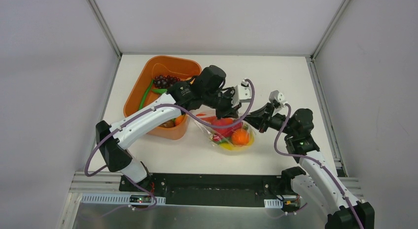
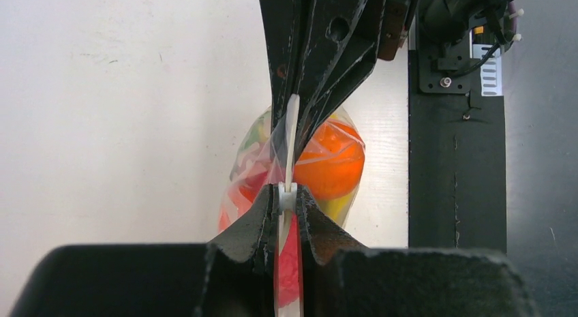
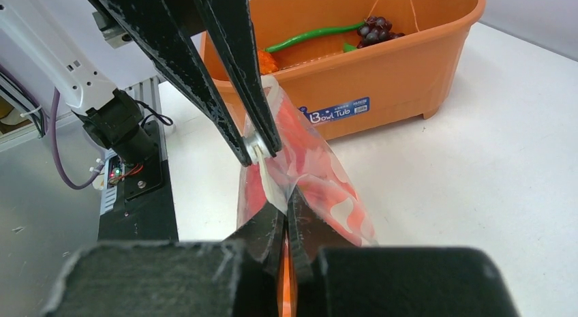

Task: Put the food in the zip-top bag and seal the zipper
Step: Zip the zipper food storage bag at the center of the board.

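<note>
The zip-top bag (image 1: 229,135) lies on the white table, right of the orange tub, with its mouth edge lifted. It holds food: an orange fruit (image 1: 240,136), red pieces (image 1: 222,125) and a yellow piece (image 1: 227,146). My left gripper (image 1: 238,114) is shut on the zipper (image 2: 292,133), as the left wrist view (image 2: 287,198) shows. My right gripper (image 1: 248,121) is shut on the same strip a short way along it, seen in the right wrist view (image 3: 285,202). The two grippers face each other, and the bag (image 3: 320,187) hangs below them.
The orange tub (image 1: 148,76) stands at the back left and holds dark grapes (image 1: 165,81) and a green bean pod (image 1: 146,93). It is labelled "Bowl Tub" in the right wrist view (image 3: 409,78). A black base rail (image 1: 217,187) runs along the near table edge.
</note>
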`<state>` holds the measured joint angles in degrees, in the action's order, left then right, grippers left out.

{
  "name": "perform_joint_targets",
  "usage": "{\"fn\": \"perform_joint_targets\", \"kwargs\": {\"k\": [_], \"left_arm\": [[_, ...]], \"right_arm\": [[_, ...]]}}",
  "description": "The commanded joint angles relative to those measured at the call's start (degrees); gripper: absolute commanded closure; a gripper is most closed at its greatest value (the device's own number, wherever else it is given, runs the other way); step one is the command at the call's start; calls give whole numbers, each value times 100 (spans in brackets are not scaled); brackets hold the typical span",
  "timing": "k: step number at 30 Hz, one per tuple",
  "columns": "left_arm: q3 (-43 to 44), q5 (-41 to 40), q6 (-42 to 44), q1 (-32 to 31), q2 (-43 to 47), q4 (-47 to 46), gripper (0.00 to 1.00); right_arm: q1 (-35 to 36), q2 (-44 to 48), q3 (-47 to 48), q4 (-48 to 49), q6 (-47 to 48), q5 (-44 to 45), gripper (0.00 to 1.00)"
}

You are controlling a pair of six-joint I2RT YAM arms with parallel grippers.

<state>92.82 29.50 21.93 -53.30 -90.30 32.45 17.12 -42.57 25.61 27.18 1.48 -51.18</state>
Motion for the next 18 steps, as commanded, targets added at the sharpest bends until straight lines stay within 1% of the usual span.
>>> {"fn": "perform_joint_targets", "kwargs": {"k": [1, 2, 3, 4, 5, 6, 7, 8, 10, 13, 15, 17, 18], "left_arm": [[-42, -335, -15, 56, 312, 394, 100], [151, -312, -125, 59, 289, 327, 100], [349, -233, -222, 61, 244, 272, 100], [537, -36, -231, 64, 177, 279, 100], [657, 203, -143, 64, 106, 358, 100], [742, 426, -50, 61, 41, 463, 100], [795, 578, 60, 57, -26, 544, 100], [813, 627, 110, 56, -80, 601, 100], [914, 531, 124, 57, -206, 768, 100], [1086, 597, 210, 61, -315, 1056, 100], [1085, 648, 213, 57, -321, 1079, 100], [1062, 668, 202, 52, -308, 1076, 100], [1055, 664, 198, 57, -298, 1064, 100]], "right_arm": [[-19, 212, 132, 454, -127, 37, 100], [-19, 179, 206, 374, -137, -90, 98], [-20, 120, 319, 278, -139, -207, 87], [-17, 39, 451, 135, -249, -236, 72], [-21, -47, 616, -43, -271, -284, 64], [-17, -135, 767, -303, -207, -351, 60], [-16, -218, 919, -613, -35, -433, 54], [-10, -283, 1073, -866, 160, -565, 50], [-3, -337, 1188, -1203, 217, -565, 49], [62, -305, 1231, -1228, 217, -565, 49], [90, -374, 1285, -1277, 217, -565, 49], [118, -505, 1408, -1564, 217, -565, 49], [135, -561, 1463, -1710, 921, -906, 43]]}}
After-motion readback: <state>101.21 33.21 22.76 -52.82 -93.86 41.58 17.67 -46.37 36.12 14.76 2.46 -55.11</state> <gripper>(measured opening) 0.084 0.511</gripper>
